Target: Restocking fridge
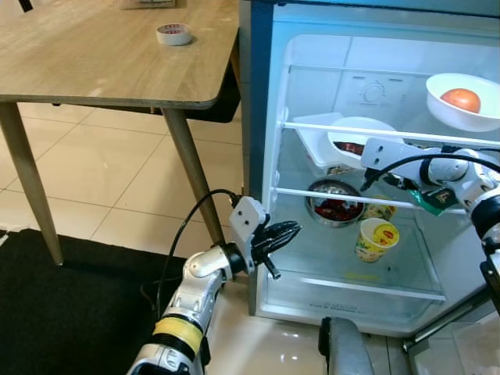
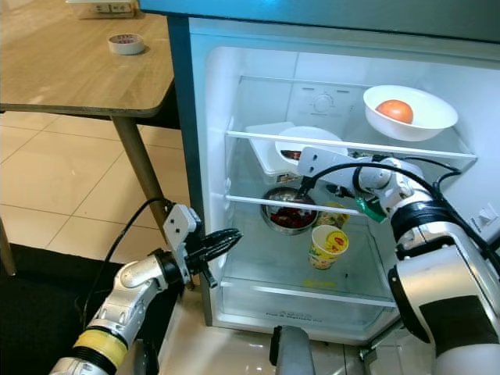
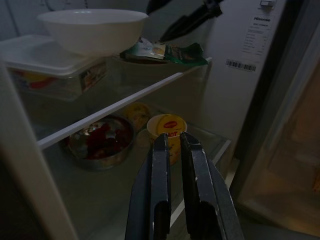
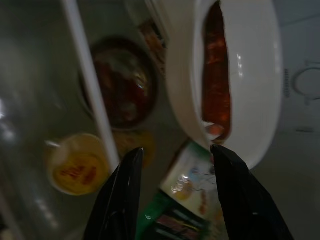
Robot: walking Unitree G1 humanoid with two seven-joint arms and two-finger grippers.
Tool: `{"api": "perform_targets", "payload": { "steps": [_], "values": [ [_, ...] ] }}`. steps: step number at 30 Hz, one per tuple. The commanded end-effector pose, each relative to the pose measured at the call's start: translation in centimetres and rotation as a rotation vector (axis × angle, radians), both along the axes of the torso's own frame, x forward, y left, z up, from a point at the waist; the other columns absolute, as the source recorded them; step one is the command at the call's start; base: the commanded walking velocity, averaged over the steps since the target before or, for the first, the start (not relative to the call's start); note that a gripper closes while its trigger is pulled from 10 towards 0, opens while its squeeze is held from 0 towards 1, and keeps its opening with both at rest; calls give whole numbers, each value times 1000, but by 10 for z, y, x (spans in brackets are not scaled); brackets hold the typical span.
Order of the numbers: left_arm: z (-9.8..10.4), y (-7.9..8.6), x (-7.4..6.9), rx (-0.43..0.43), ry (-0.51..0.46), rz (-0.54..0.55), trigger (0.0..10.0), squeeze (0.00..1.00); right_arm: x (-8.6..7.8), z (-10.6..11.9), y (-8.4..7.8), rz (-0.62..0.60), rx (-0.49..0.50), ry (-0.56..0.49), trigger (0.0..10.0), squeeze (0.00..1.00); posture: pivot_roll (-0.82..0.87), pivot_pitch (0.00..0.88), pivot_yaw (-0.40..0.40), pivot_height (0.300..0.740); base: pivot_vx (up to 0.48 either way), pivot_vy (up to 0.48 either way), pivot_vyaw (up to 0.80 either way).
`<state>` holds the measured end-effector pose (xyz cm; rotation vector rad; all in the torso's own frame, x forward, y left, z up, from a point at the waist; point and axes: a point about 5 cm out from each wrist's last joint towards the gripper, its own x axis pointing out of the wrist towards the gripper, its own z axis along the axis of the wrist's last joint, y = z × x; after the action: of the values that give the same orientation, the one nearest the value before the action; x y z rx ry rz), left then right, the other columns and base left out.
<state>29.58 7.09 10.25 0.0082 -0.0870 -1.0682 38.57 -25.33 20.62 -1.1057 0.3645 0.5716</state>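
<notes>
Inside the open fridge (image 2: 205, 156), the right gripper (image 4: 175, 197) is reaching over the middle shelf (image 2: 258, 137), its black fingers spread around the near end of a green snack packet (image 4: 192, 200) lying at the shelf's front edge, just beside a white bowl (image 4: 235, 75) of red food. A lidded white container (image 2: 262, 148) is sitting toward the shelf's left edge. On the shelf below, a steel bowl (image 1: 336, 203) of dark red food and a yellow cup (image 1: 375, 238) with a red label, its writing too small to read, are standing side by side. On the top shelf, a white bowl with an orange fruit (image 1: 462, 100) is resting near the right edge. The left gripper (image 1: 281, 234) is hanging outside the fridge's lower left corner, fingers pressed nearly together. A tape roll (image 1: 174, 34) is lying on the wooden table (image 1: 94, 62).
</notes>
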Motion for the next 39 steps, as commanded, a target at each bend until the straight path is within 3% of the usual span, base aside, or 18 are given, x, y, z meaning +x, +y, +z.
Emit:
{"api": "perform_targets", "payload": {
  "steps": [1, 6, 8, 12, 13, 14, 16, 20, 25, 28, 33, 34, 36, 39],
  "values": [
    [1, -5, -2, -15, 7, -17, 10000, 0, -7, -1, 0, 54, 106, 31, 10000, 0, 8, 1, -27, 481, 0, 0, 0],
    [1, -7, -3, -17, 9, -26, 10000, 0, -18, -7, 2, 122, 221, 72, 10000, 0, 1, 2, -24, 481, 0, 0, 0],
    [1, -8, -3, -19, 10, -32, 10000, 0, -29, -11, 5, 185, 332, 111, 10000, 0, -2, 2, -23, 481, 0, 0, 0],
    [1, -8, -3, -20, 11, -34, 10000, 0, -37, -17, 7, 225, 379, 138, 10000, 0, -4, 3, -23, 481, 0, 0, 0],
    [1, -9, -3, -21, 12, -34, 10000, 0, -43, -22, 9, 245, 426, 159, 10000, 0, -4, 3, -23, 481, 0, 0, 0],
    [0, -9, -4, -23, 16, -35, 10000, 0, -53, -33, 12, 261, 532, 179, 10000, 0, -16, 5, -28, 481, 0, 0, 0],
    [0, -9, -4, -23, 16, -35, 10000, 0, -53, -33, 12, 261, 532, 179, 10000, 0, -16, 5, -28, 481, 0, 0, 0],
    [-3, -10, -6, -30, 32, -31, 10000, 0, -62, -66, 20, 175, 739, 148, 10000, 0, -19, 10, -33, 481, 0, 0, 0],
    [-7, -8, -8, -29, 49, -28, 10000, 0, -68, -88, 31, 112, 860, 159, 10000, 0, -17, 17, -37, 481, 0, 0, 0],
    [-12, -4, -10, -30, 71, -13, 10000, 0, -71, -104, 44, 25, 995, 153, 10000, 0, -17, 17, -37, 481, 0, 0, 0],
    [-20, 8, -10, -71, 124, 73, 10000, 0, -64, -121, 52, -202, 1205, 56, 10000, 0, -13, 30, -48, 481, 0, 0, 0],
    [-20, 8, -10, -71, 124, 73, 10000, 0, -64, -121, 52, -202, 1205, 56, 10000, 0, -13, 30, -48, 481, 0, 0, 0],
    [-29, 17, -13, -96, 169, 126, 10000, 0, -66, -138, 53, -370, 1266, 24, 10000, 0, -8, 36, -49, 481, 0, 0, 0],
    [-34, 20, -16, -95, 188, 140, 10000, 0, -68, -146, 52, -444, 1259, 19, 10000, 0, -8, 36, -49, 481, 0, 0, 0]
  ]
}}
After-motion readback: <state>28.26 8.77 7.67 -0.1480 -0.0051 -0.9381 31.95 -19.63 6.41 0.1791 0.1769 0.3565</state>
